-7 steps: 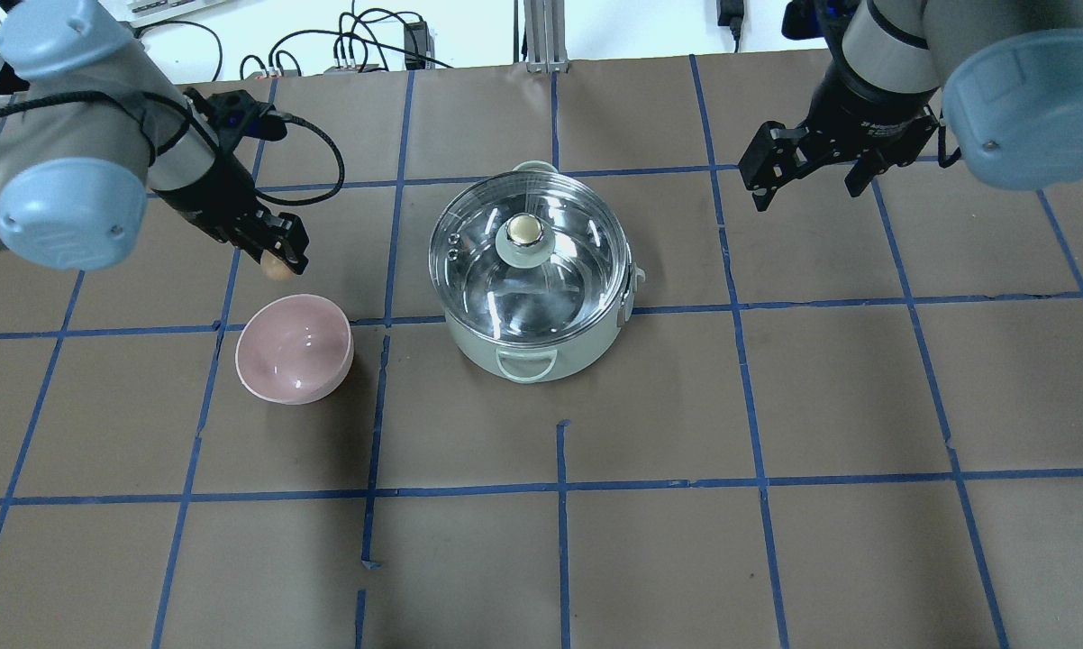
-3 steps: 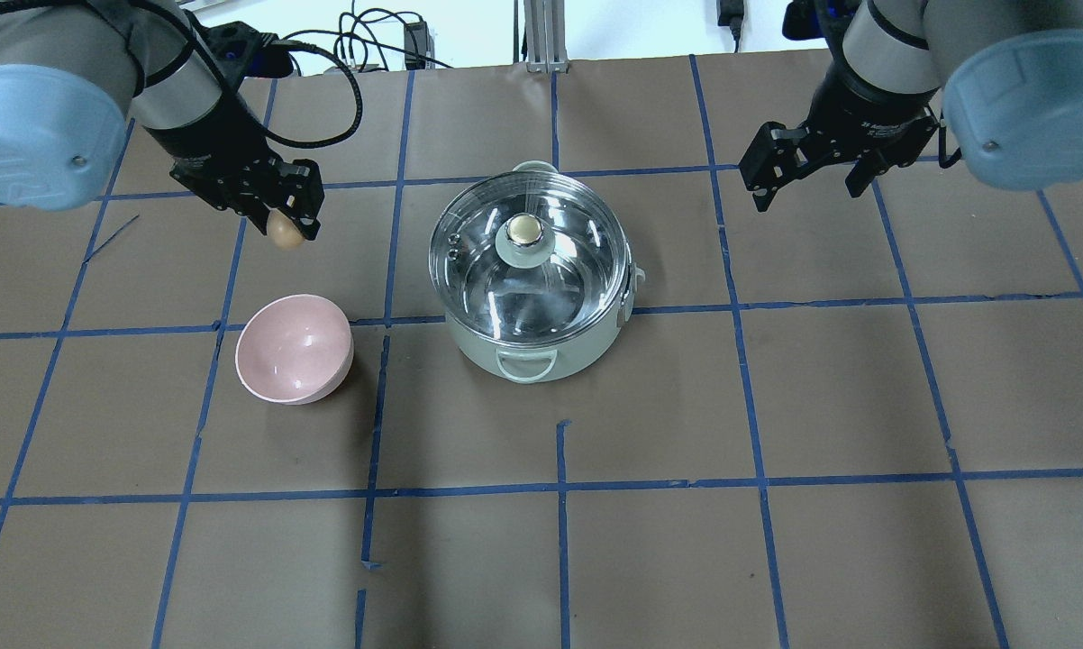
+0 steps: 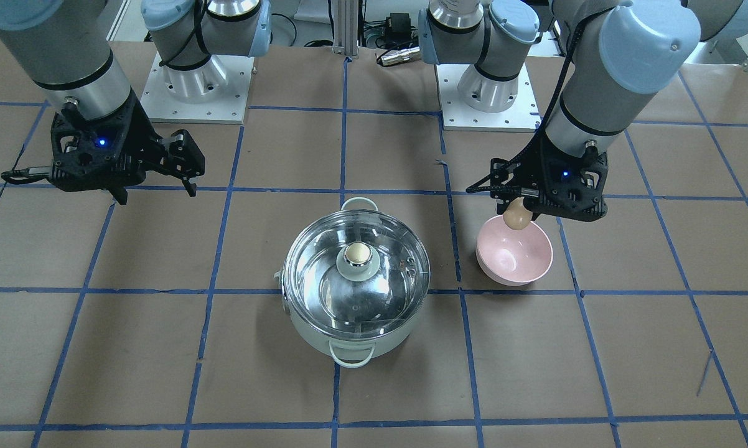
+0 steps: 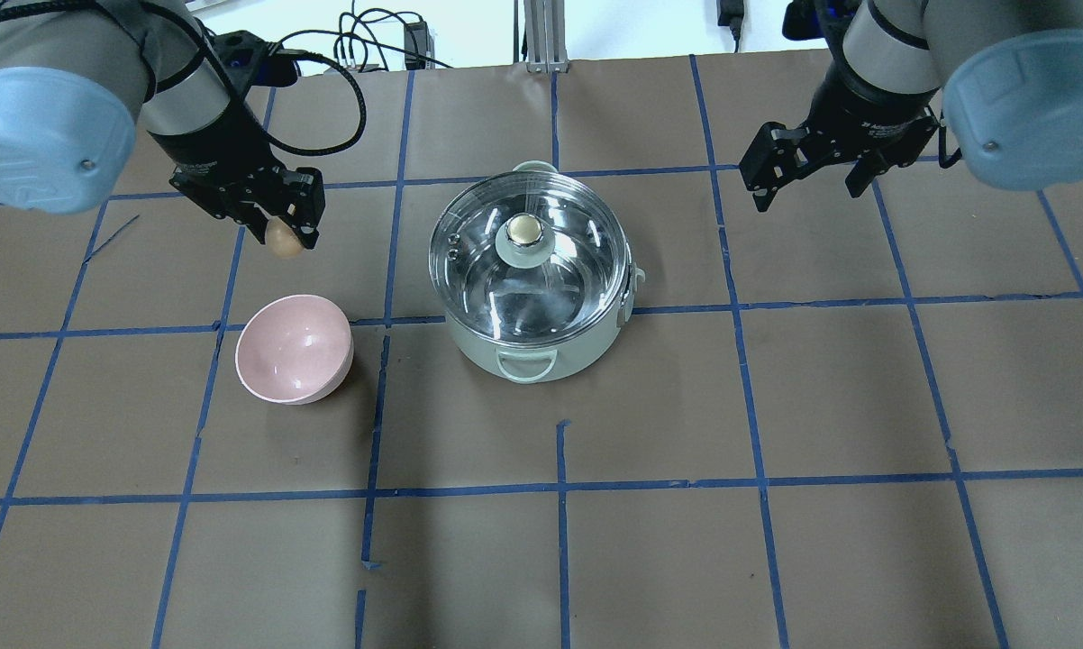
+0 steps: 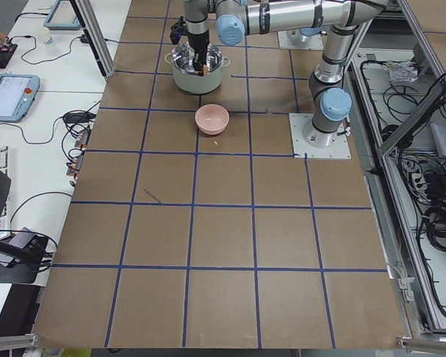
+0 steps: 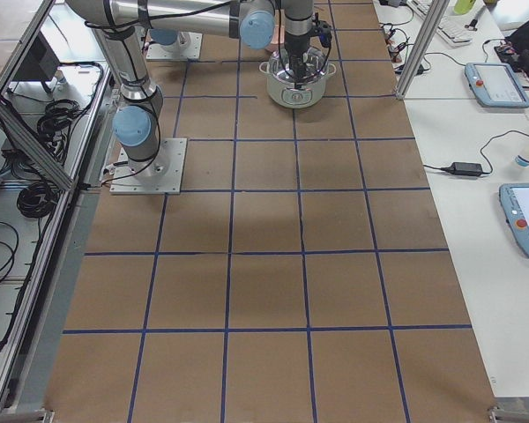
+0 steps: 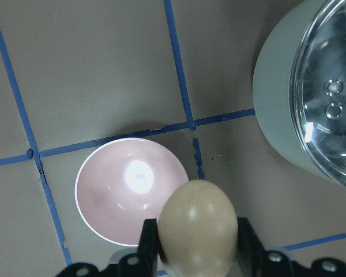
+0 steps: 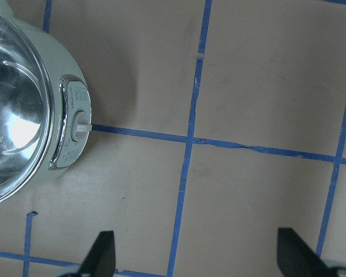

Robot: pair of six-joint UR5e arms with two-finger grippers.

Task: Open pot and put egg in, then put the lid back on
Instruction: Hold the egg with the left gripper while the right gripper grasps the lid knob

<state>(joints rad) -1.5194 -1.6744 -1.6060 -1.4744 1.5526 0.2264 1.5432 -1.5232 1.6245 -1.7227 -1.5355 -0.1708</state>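
Gripping the small brown-tan oval egg [image 4: 281,241], the left gripper [image 4: 286,234] hangs above the table with its jaws clamped on the egg's sides. The round pink bowl [image 4: 294,347] sits near it, lower down. To its side stands the wide mint-white pot [image 4: 541,347], closed by the clear glass steel-rimmed lid [image 4: 559,270]. Beyond the pot, the right gripper [image 4: 807,191] holds its jaws apart, empty.

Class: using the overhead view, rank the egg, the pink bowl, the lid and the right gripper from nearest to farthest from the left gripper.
1. egg, held by the left gripper
2. pink bowl, just beside it
3. lid, at the centre
4. right gripper, far opposite side
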